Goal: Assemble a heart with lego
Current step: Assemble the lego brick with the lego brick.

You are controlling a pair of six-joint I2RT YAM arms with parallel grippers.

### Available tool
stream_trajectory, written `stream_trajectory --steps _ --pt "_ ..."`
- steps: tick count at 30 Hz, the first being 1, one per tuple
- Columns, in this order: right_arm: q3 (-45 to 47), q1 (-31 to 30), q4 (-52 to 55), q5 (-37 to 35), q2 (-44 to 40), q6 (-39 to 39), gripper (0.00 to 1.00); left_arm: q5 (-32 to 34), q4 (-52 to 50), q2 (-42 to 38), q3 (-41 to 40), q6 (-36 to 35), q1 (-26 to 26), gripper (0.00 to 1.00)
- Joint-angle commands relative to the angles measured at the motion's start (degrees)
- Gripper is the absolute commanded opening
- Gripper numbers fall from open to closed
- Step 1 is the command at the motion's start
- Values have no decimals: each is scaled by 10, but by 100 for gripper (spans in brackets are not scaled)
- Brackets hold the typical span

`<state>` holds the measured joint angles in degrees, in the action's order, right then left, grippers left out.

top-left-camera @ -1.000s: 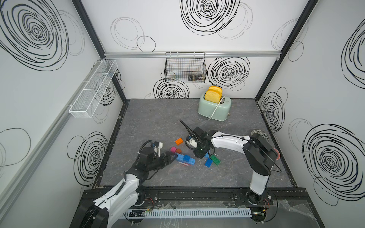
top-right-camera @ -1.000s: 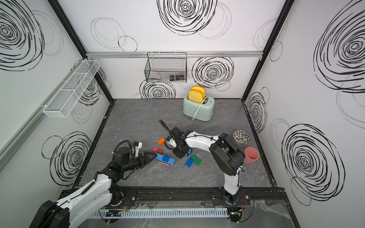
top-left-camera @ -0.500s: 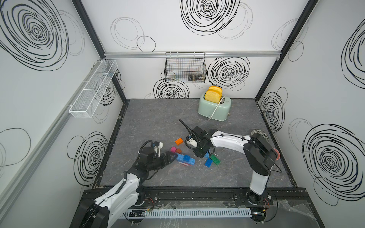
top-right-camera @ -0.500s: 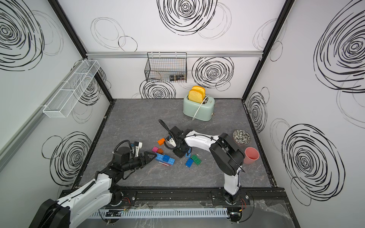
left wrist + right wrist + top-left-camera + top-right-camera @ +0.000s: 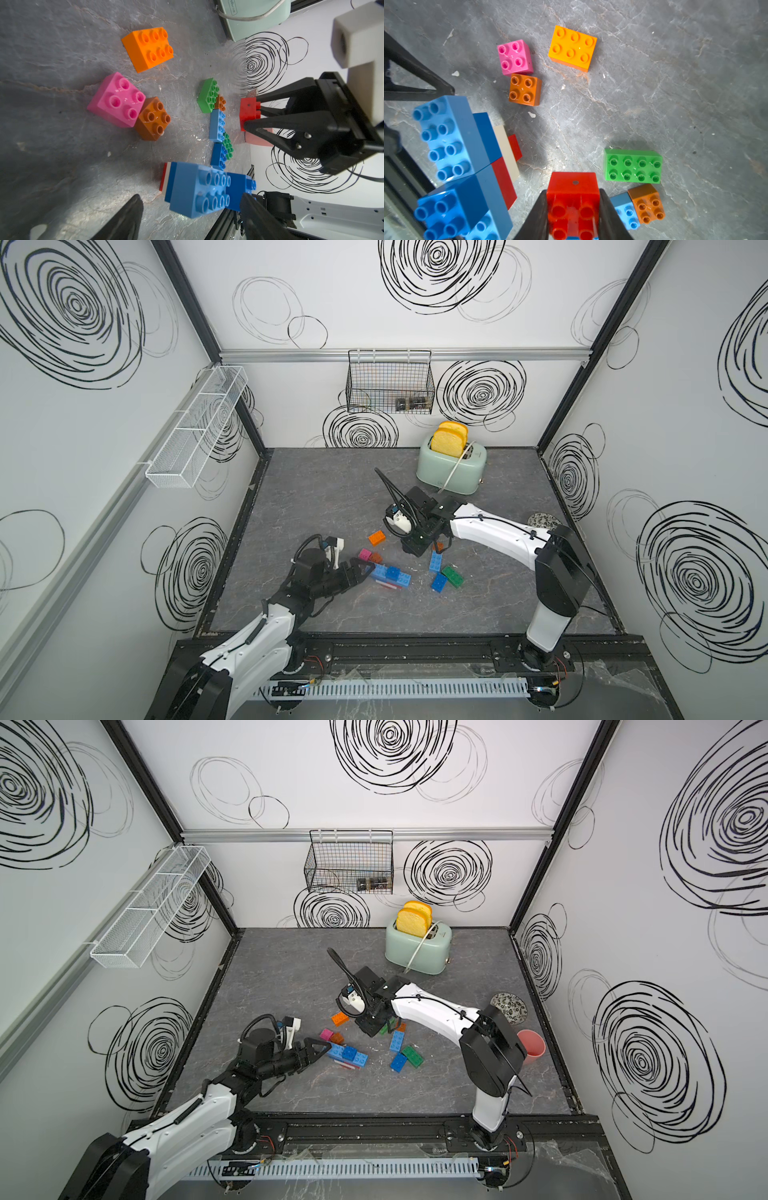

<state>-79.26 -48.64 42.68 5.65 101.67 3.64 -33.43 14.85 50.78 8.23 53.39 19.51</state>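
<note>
red brick [image 5: 572, 187] sits pinched in the right gripper [image 5: 252, 113], held off the grey table [image 5: 332, 497] near the green brick [image 5: 633, 166]; that grip has held this past second. left gripper [image 5: 191, 196] stays spread around the blue stack [image 5: 392, 574], so joining looks next.

Shows the right gripper [image 5: 417, 548], clamped on the red brick [image 5: 572, 199], displaced slightly toward the far left from its position one second ago, apparently raised a little. Shows the jaws drawn a shade tighter over the same interval. Exposes, in a top view, more of the small brown brick [image 5: 437, 546] and the light blue brick [image 5: 435, 562] lying just to its near right, previously overlapped by the gripper body.
</note>
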Motion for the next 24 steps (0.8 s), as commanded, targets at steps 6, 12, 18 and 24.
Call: stream_trajectory --steps 6,12,18,24 --pt "-51 -44 45 10 -2 -6 24 -1 41 -2 -8 3 3 77" --pt "-84 -76 44 3 18 -10 24 2 47 1 -14 9 11 72" --pt "-107 -109 42 -4 48 -12 24 10 50 -4 -23 16 11 70" --pt "-109 -123 42 -6 67 -13 24 13 54 -3 -27 18 11 69"
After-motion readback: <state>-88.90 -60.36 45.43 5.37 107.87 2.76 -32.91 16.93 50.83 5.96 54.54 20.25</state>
